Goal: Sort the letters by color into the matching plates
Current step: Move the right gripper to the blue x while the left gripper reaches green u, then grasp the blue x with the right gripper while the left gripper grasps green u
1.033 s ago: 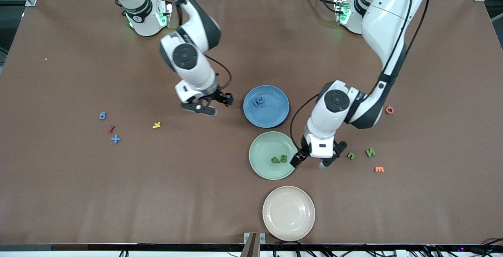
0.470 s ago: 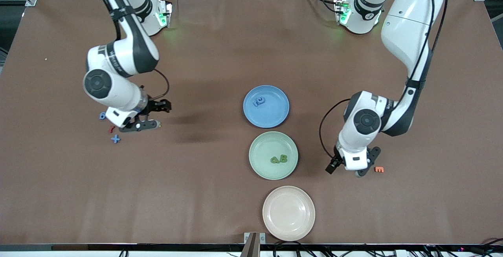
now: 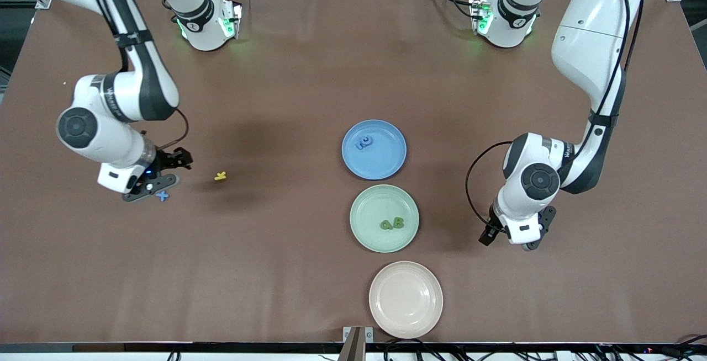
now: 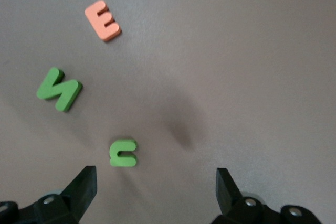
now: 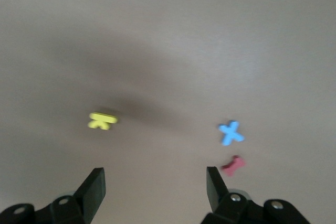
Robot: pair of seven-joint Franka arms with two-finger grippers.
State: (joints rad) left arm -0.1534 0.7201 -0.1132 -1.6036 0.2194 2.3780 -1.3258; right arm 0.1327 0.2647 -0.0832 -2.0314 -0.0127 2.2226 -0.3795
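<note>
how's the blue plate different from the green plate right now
The blue plate is medium blue; the green plate is pale mint. The blue plate holds blue letter pieces near its middle; the green plate holds two green letters side by side. The green plate lies nearer the front camera. Both are round, rimmed and look the same size.

Matt brown table (image 3: 309, 63); smooth, faintly glossy plates (image 3: 386, 170).

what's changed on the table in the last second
Both arms swung away from the plates. The right gripper went from beside the blue plate to over the blue cross at its own end, open. The left gripper left the green plate for the green letters at its end, open, empty. Plates and letters stayed put.
</note>
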